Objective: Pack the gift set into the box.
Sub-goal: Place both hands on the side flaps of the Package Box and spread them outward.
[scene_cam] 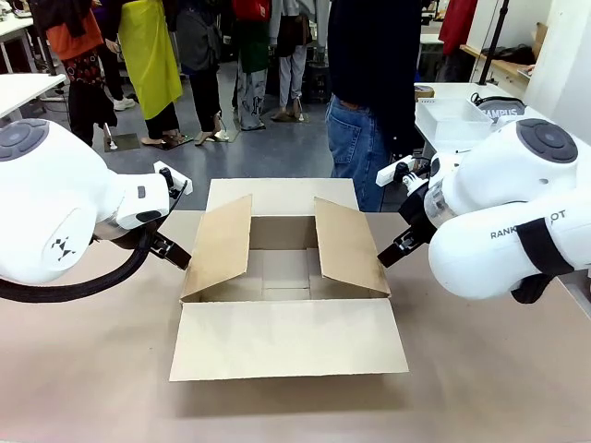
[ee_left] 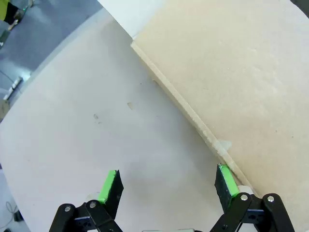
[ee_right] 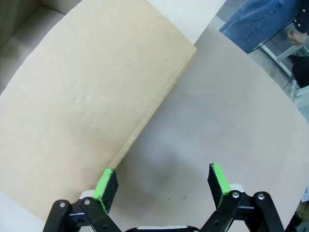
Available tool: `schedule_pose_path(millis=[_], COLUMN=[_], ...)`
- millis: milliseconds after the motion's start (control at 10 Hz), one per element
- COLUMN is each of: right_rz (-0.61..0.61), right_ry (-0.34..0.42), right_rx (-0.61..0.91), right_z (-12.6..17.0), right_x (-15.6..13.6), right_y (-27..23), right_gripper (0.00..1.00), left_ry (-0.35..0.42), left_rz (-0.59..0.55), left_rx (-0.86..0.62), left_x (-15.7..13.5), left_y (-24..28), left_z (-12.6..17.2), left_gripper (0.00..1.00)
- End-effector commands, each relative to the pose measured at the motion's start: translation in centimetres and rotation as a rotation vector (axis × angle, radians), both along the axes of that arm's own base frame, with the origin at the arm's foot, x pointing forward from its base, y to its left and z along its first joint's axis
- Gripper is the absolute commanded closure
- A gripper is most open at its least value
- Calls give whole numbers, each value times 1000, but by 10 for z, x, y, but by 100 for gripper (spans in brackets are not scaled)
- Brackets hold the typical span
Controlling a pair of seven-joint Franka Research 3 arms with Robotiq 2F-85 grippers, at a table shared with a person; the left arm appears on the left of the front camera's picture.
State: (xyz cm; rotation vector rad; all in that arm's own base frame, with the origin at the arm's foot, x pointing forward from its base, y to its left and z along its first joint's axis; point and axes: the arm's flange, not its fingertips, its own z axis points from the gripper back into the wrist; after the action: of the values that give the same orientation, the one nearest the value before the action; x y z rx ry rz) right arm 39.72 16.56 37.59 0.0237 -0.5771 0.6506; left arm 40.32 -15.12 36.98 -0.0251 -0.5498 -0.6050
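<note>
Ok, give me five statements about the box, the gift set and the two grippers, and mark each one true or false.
1. The box stands open, and the part of its floor that shows is bare. True.
2. The left gripper is shut on a side flap. False: its fingers stand apart over the table, holding nothing.
3. The gift set lies in the box. False: it sits on a white side table at the far right of the front view.
4. The right gripper is open. True.
5. The near flap stands upright. False: it lies flat on the table.
</note>
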Motion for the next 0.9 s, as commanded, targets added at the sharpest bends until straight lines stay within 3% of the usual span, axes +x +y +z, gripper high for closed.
schedule_pose_path(millis=[0, 100, 200, 300, 400, 500, 600, 700, 800], right_rz=[0, 0, 31, 3, -19, -138, -160, -255, -354], right_ry=[0, 0, 6, -27, -2, 38, 69, 129, 243], right_rx=[1, 0, -6, -9, 32, 78, 214, 305, 434], right_z=[0, 0, 18, 48, 85, 124, 155, 173, 182], right_x=[0, 0, -6, -18, -37, -60, -81, -93, -102], right_y=[0, 0, -7, -23, -42, -63, -84, -110, -147], right_gripper=[0, 0, 0, 0, 0, 0, 0, 0, 0], left_ry=[-1, -1, 0, -29, -40, -92, -153, -147, -53], left_rz=[-1, -1, 0, 34, 86, -13, -36, -109, -204], left_rx=[0, 0, 0, 76, 121, 3, -96, -252, -443], left_x=[0, 0, 0, -12, -28, -54, -76, -94, -107], left_y=[0, 0, 0, 24, 47, 68, 83, 100, 121], left_z=[0, 0, 0, 32, 68, 108, 134, 150, 159], left_gripper=[0, 0, 0, 0, 0, 0, 0, 0, 0])
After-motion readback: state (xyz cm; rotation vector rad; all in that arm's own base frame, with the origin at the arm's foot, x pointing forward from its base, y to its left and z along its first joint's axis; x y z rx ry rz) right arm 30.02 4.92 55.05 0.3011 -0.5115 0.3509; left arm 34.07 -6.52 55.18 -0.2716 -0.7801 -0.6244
